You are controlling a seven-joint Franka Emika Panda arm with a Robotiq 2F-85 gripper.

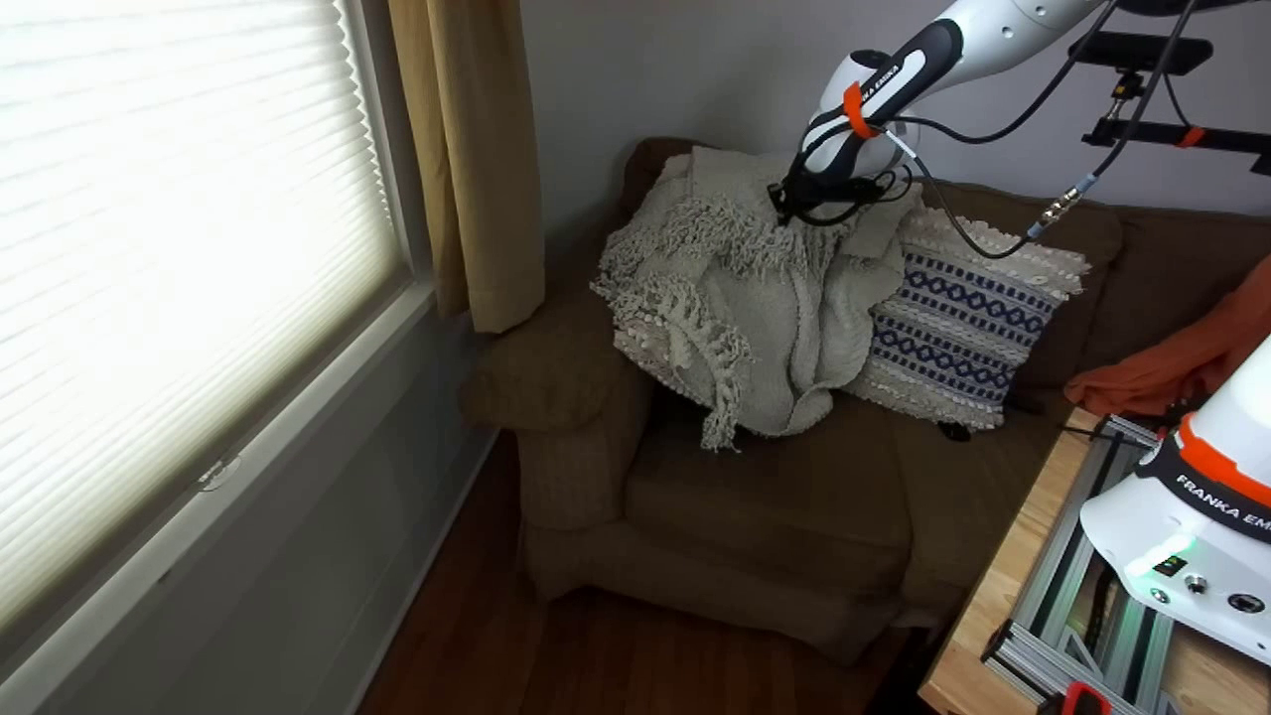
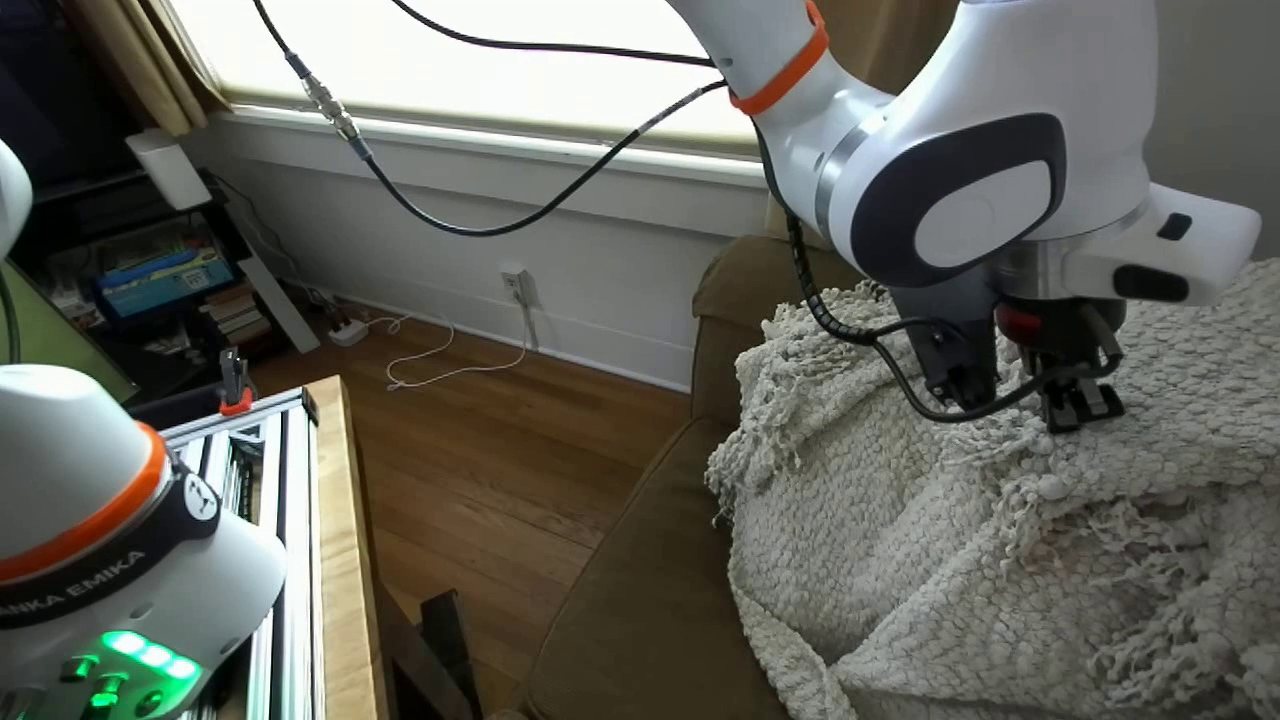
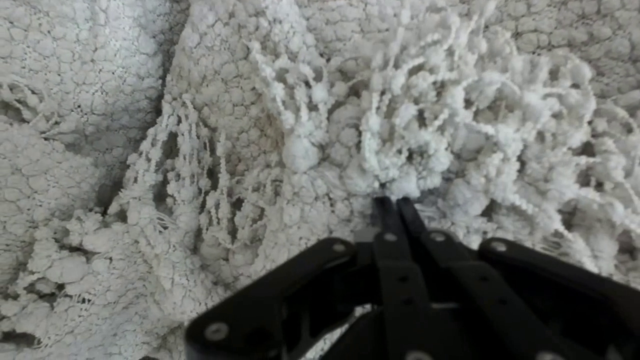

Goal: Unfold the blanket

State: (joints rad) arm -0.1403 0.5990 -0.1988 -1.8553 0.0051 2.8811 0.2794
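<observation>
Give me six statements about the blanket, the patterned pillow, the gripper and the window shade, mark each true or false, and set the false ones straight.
1. The blanket has fringed edges. True.
2. The blanket is spread out flat. False: it lies bunched on the couch.
3. The pillow with dark blue patterning sits beside the blanket. True.
4. In the wrist view, the gripper has its jaws spread wide. False: they stand close together.
5. The gripper is at the blanket rather than at the pillow. True.
6. The window shade is rolled all the way up. False: it hangs lowered.
</observation>
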